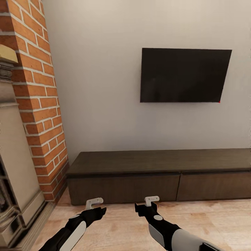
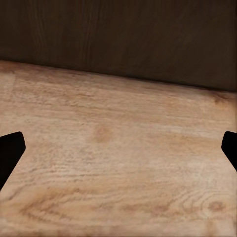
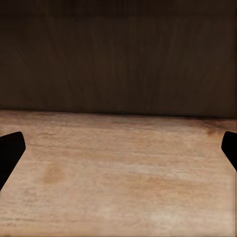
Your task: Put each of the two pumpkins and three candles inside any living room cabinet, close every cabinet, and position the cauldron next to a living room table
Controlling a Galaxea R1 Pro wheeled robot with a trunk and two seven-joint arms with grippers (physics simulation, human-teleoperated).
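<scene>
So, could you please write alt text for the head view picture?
A long, low dark-brown wood cabinet, drawer fronts closed, stands against a pale wall under a black wall-mounted television. Two black grippers, left and right, hang above the wood floor; a brick column rises left.

The long, low dark-brown cabinet stands against the pale wall ahead of me, under the wall-mounted screen, its left end near the brick column. Its two wide handleless drawer fronts look shut, as far as I can tell.
</scene>
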